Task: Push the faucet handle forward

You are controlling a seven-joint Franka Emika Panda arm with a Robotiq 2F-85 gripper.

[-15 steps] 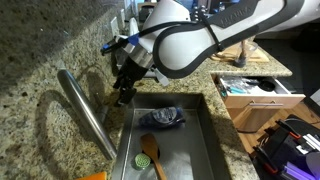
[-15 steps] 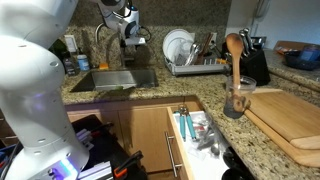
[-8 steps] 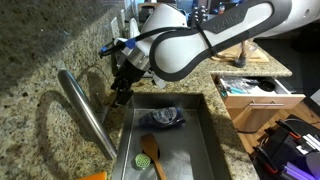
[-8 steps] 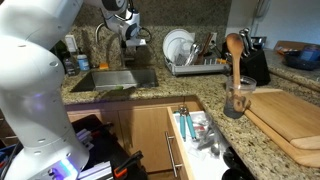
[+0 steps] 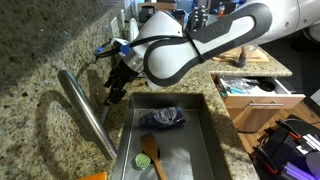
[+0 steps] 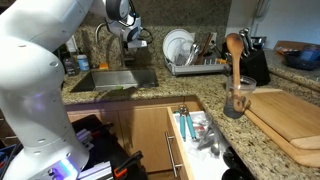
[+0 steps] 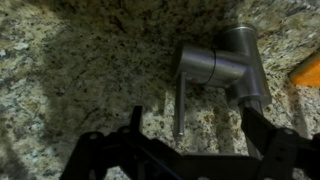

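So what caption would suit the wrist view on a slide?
Open claw framing the thin faucet handle over a speckled granite counter.

Kitchen corner, warm indoor light. A speckled tan granite bench (image 6: 215, 88) runs along the wall, and the same stone continues up as a backsplash (image 6: 200, 15). A steel sink (image 6: 108, 80) is set into the bench, with a dish rack (image 6: 195, 66) holding white plates just beside it. Below are light wood cabinet fronts (image 6: 148, 135), with one drawer (image 6: 195, 132) pulled open. A pale wooden cutting board (image 6: 285, 115) lies at the near end. In an exterior view, hard shadows cross the stone (image 5: 40, 60).
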